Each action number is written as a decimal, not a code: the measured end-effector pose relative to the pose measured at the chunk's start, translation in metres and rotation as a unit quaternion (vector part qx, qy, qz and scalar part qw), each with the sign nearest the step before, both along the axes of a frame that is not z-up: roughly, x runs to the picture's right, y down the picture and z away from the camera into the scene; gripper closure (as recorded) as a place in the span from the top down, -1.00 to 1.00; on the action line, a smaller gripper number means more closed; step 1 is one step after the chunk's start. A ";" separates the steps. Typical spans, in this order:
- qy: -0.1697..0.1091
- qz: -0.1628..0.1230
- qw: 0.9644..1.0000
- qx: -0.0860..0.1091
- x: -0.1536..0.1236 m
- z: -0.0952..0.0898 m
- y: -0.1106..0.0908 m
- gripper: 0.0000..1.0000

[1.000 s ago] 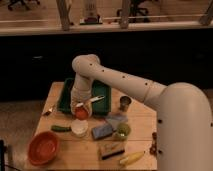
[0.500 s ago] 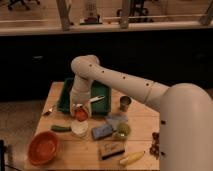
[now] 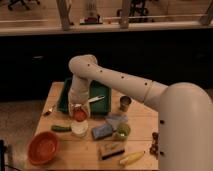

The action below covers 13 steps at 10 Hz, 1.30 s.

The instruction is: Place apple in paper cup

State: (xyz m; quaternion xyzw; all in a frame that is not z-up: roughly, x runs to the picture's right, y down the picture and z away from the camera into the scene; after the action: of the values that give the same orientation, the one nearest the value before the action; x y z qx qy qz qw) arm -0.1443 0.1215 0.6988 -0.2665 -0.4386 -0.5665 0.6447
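The robot's claw [image 3: 78, 112] holds the apple [image 3: 80, 116] directly above the paper cup [image 3: 79, 129] on a wooden table [image 3: 142, 120]. The claw is starting to open on the fruit, whose underside hangs just over the cup's rim; whether they touch cannot be told. The white arm [image 3: 115, 80] arches down toward the cup from the right. Behind the cup lies a green tray [image 3: 67, 95] with a pale utensil [image 3: 96, 99] in it. An orange bowl [image 3: 43, 148] sits to the cup's front left and a dark green vegetable [image 3: 61, 128] just to its left. A blue sponge [image 3: 102, 131] and a yellow-green fruit [image 3: 123, 131] lie to its right, with a metal can [image 3: 125, 103] farther back on that side.
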 end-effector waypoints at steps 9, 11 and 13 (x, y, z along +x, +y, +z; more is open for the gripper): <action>-0.008 -0.010 1.000 0.004 -0.003 -0.003 -0.001 0.60; -0.012 -0.011 1.000 0.005 -0.003 -0.003 -0.001 0.60; -0.014 -0.011 1.000 0.006 -0.004 -0.003 -0.002 0.60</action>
State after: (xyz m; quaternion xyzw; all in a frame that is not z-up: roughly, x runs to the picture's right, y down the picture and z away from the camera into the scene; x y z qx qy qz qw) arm -0.1479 0.1197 0.6957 -0.2598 -0.4408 -0.5800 0.6339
